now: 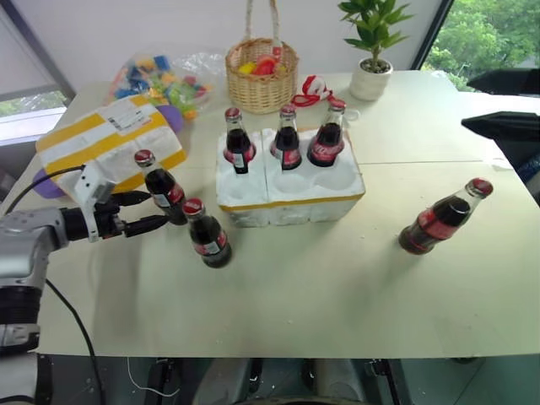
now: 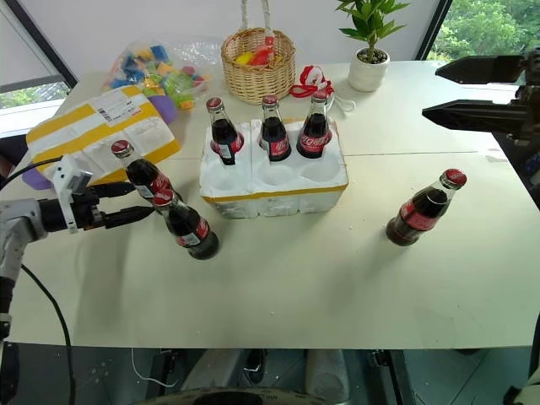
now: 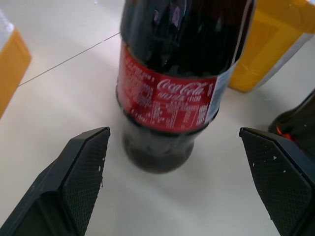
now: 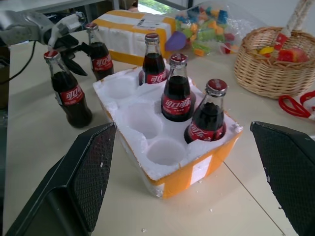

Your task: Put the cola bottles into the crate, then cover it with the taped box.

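The white foam crate [image 1: 291, 201] with its yellow band sits mid-table. Three cola bottles [image 1: 287, 139] stand in its back row, and the three front wells are empty. Two more bottles stand left of it, one [image 1: 159, 179] farther back and one [image 1: 207, 236] nearer. My left gripper [image 1: 159, 210] is open, its fingers [image 3: 83, 167] on either side of the farther bottle [image 3: 170, 93] without touching it. Another bottle [image 1: 443, 217] stands alone at the right. My right gripper [image 2: 432, 89] hangs open, high over the table's right side. The taped box [image 1: 110, 143] lies at the back left.
A wicker basket [image 1: 261, 72] with coloured items stands behind the crate. Beside it are a bag of colourful toys [image 1: 160, 76], a red-and-white item [image 1: 314, 89] and a potted plant [image 1: 371, 51]. A purple object [image 1: 173, 116] peeks out by the box. A black cable trails along my left arm.
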